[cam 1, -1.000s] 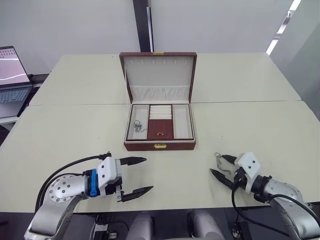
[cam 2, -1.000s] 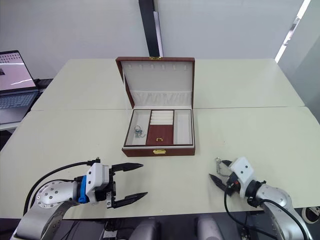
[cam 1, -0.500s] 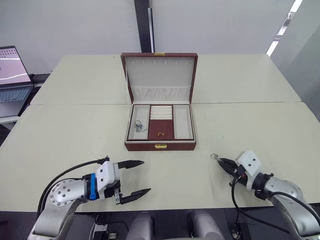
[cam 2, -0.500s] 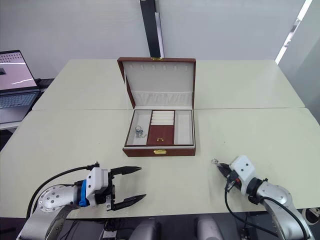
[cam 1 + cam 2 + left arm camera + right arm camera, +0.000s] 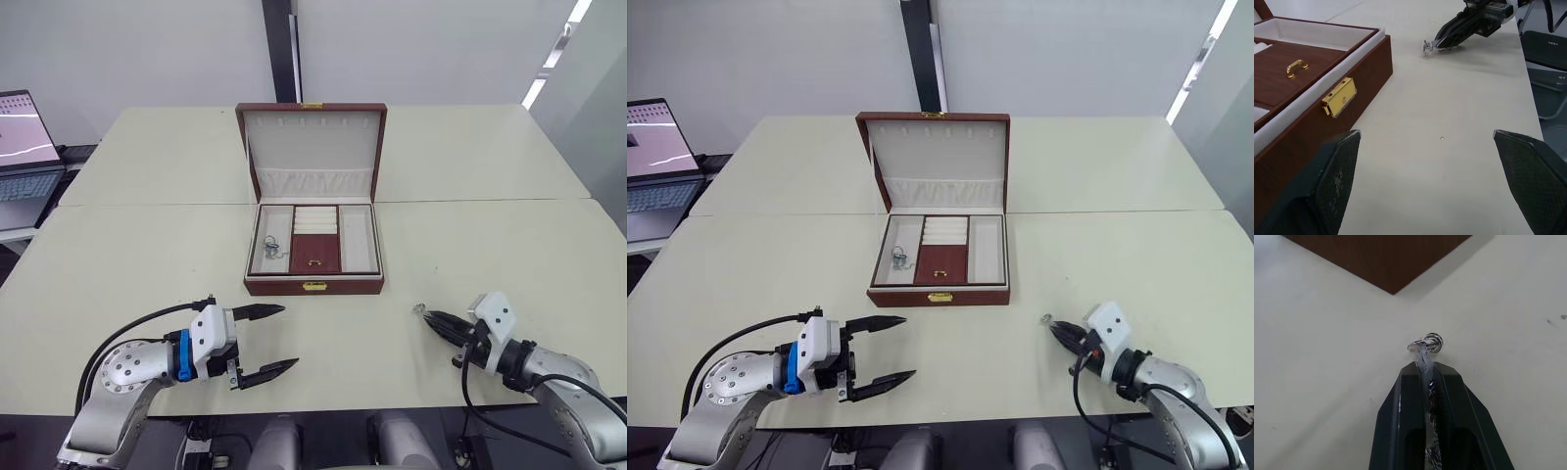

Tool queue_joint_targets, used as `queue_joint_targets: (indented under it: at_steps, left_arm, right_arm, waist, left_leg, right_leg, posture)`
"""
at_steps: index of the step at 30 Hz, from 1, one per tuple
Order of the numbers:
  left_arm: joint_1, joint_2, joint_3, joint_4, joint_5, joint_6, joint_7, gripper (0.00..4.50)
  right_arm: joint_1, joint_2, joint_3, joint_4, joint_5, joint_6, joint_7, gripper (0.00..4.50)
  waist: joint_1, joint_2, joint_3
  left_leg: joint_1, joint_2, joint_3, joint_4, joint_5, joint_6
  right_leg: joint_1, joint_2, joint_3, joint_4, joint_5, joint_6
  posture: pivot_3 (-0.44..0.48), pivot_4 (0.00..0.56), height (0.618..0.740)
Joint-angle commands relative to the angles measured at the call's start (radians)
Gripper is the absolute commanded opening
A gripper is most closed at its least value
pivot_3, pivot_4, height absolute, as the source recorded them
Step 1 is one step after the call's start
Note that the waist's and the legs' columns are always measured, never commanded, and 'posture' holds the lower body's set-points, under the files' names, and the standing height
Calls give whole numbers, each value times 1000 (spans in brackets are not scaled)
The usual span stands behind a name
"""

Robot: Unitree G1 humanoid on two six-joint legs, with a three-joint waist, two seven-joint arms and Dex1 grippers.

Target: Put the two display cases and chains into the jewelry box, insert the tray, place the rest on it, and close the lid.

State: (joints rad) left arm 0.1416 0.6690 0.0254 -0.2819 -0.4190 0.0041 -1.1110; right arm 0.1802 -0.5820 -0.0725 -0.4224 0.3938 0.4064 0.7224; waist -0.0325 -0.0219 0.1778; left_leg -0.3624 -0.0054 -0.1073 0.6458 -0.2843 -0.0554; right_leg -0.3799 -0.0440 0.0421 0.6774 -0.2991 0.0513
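Note:
The jewelry box (image 5: 313, 286) stands open at the table's middle, its lid (image 5: 313, 142) upright. The tray (image 5: 313, 253) sits inside, and one silver chain (image 5: 271, 247) lies in its left compartment. My right gripper (image 5: 436, 321) is low over the table, right of the box's front, shut on another chain (image 5: 1426, 343). That chain's ring end pokes out past the fingertips. My left gripper (image 5: 290, 337) hovers open and holds nothing, in front of the box's left corner, facing the gold clasp (image 5: 1339, 97). The two display cases are out of view.
A laptop (image 5: 24, 147) stands on a side table at the far left. A seam crosses the tabletop (image 5: 490, 201) behind the box. Bare table lies between the two grippers and on both sides of the box.
My right gripper, open around the chain on the table a second ago, has shut on it and risen slightly. The left gripper stays open, hardly moved.

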Motion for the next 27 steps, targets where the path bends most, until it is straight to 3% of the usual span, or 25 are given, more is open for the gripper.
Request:
queue_joint_targets:
  at_steps: [1, 27]
  left_arm:
    - [-18, 5, 14, -54, -25, 36, 27, 4500]
    - [38, -44, 40, -210, -50, 171, 248, 4500]
  right_arm:
    - [-41, -13, -42, -66, 75, 32, 16, 15]
    - [-560, -14, -39, -36, 284, 250, -20, 15]
  waist:
    - [1, 0, 0]
    - [0, 1, 1]
  left_leg:
    - [0, 0, 0, 0, 0, 0]
    - [-1, 0, 0, 0, 0, 0]
  right_leg:
    - [0, 0, 0, 0, 0, 0]
    - [-2, 0, 0, 0, 0, 0]
  posture:
    - [0, 150, 740]
    - [0, 150, 740]
